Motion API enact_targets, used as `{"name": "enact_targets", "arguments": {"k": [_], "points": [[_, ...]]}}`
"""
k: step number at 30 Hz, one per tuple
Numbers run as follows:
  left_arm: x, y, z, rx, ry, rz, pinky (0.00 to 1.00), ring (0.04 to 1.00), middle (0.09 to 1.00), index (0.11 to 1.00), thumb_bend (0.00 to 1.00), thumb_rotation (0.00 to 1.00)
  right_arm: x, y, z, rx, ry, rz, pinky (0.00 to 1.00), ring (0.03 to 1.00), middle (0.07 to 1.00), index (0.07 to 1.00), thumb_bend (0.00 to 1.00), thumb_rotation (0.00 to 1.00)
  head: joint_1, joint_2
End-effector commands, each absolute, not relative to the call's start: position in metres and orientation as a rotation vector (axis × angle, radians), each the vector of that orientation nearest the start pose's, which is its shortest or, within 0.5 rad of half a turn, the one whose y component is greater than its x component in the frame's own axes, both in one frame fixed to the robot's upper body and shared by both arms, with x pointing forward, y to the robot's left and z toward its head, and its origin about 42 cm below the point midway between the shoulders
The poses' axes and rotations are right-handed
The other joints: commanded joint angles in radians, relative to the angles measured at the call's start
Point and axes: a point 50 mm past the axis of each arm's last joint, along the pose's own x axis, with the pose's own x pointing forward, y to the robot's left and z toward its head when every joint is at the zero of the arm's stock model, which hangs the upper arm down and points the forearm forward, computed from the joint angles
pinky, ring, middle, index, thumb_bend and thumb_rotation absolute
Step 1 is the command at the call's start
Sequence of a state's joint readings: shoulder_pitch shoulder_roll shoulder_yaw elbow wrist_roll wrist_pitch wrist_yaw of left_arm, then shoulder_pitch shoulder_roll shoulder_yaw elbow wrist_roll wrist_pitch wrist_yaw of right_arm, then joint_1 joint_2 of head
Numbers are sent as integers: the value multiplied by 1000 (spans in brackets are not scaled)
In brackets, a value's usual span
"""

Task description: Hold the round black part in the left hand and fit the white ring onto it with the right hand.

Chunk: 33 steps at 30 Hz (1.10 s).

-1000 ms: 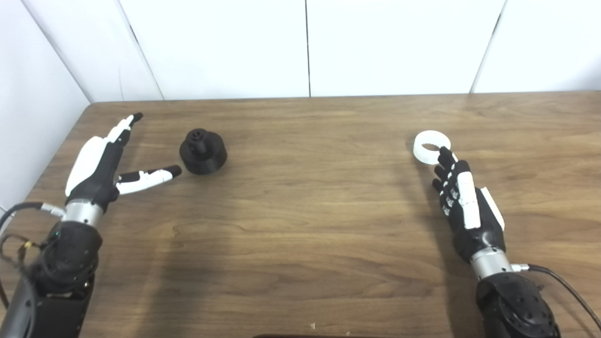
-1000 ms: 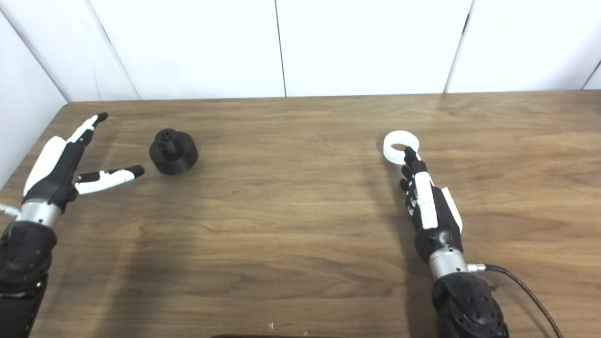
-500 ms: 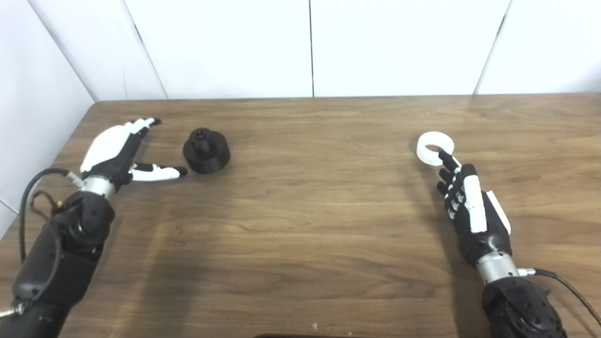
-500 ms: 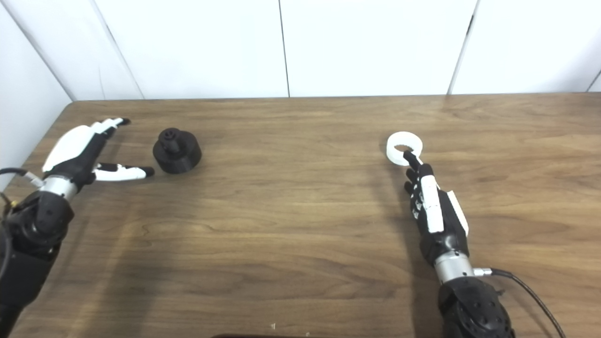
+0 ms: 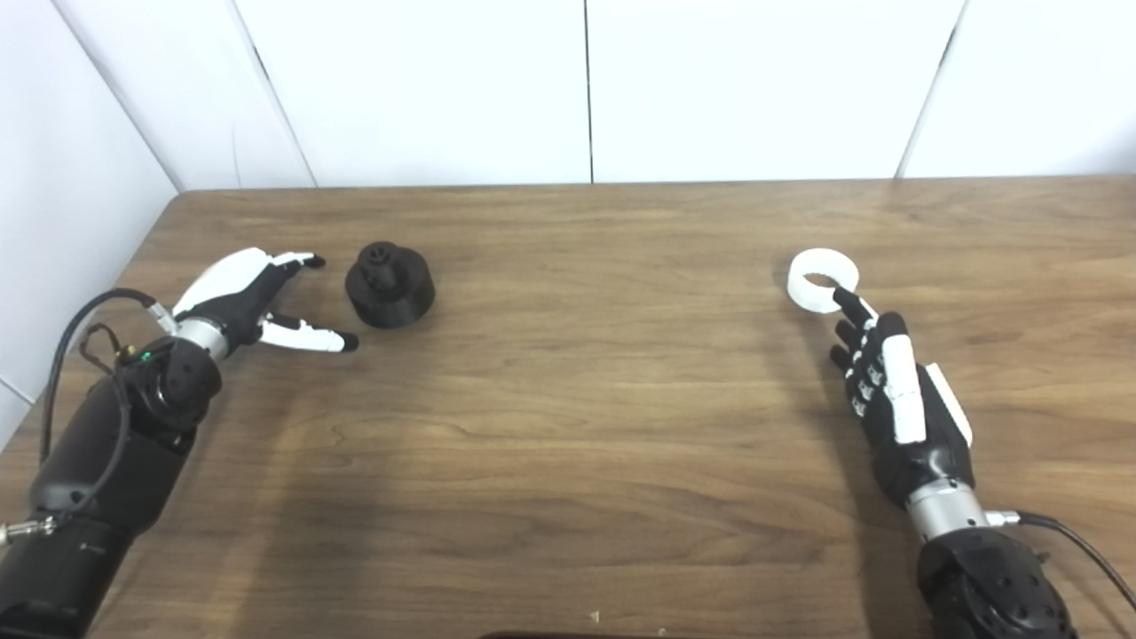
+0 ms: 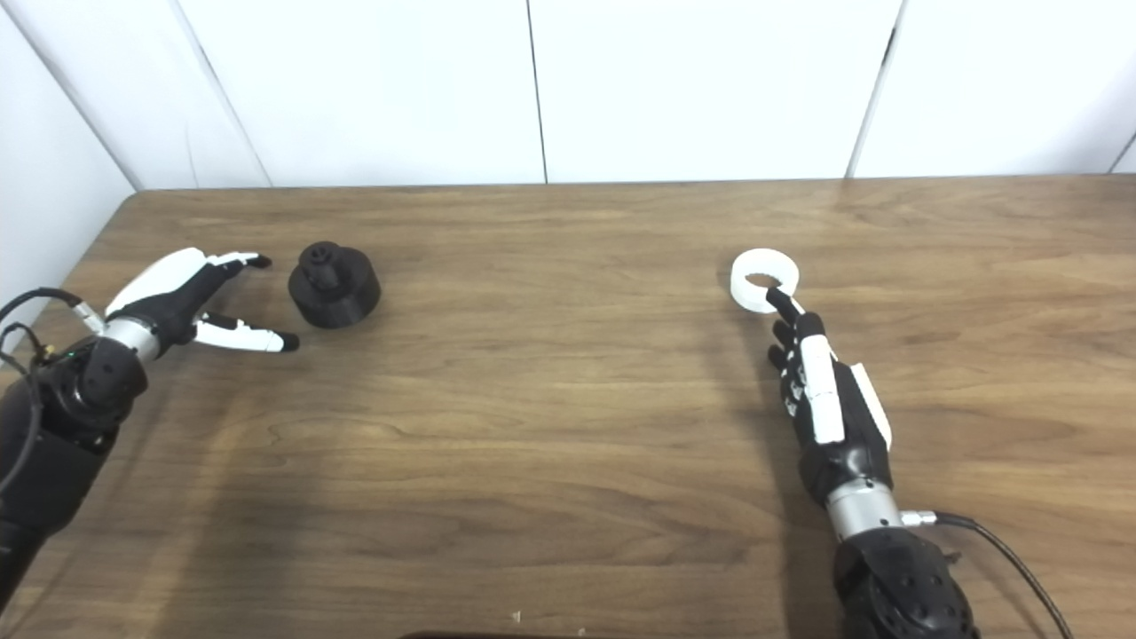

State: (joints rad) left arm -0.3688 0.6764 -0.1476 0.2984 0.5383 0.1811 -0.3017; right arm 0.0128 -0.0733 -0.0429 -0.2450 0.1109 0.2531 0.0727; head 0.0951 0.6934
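Note:
The round black part [image 5: 390, 284], a squat disc with a small hub on top, stands on the wooden table [image 5: 577, 399] at the left. My left hand [image 5: 253, 297] lies just left of it, open, its fingers and thumb spread toward the part without touching it. The white ring [image 5: 821, 279] lies flat on the table at the right. Just below it in view my right hand [image 5: 892, 399] is open, fingers straight. One black fingertip [image 5: 843, 300] hovers well above the table, only overlapping the ring's near edge in view.
White wall panels stand behind the table's far edge and along its left side. A cable [image 5: 1078, 546] trails from the right wrist. Another cable [image 5: 75, 328] loops at the left forearm.
My left hand has dropped lower and turned toward the black part, its fingertips nearer to it. The right hand has barely moved at the ring. The camera shifted slightly in the first half second.

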Motion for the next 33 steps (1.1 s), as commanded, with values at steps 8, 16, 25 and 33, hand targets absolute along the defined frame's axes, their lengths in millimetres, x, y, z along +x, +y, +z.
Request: {"name": "enact_targets", "arguments": {"k": [8,16,25,33], "points": [[415,414,213,1225,233,-123,960,1000,968,895,1000,444,279,-237,161,44,-65,56,1000,1000,1000,930,598,1000,0,2],[422,405,212,1215,211,-133,949,1000,966,891,1000,449,279,-235,159,40,-64,58,1000,1000,1000,935,595,1000,-9,-3],[431,398,212,1212,194,-129,951,1000,960,895,1000,450,277,-235,158,31,-54,51,1000,1000,1000,927,610,1000,-15,-9],[440,394,211,1208,178,-129,957,1000,961,896,1000,424,276,-234,157,25,-55,47,1000,1000,1000,922,602,1000,-22,-16]]}}
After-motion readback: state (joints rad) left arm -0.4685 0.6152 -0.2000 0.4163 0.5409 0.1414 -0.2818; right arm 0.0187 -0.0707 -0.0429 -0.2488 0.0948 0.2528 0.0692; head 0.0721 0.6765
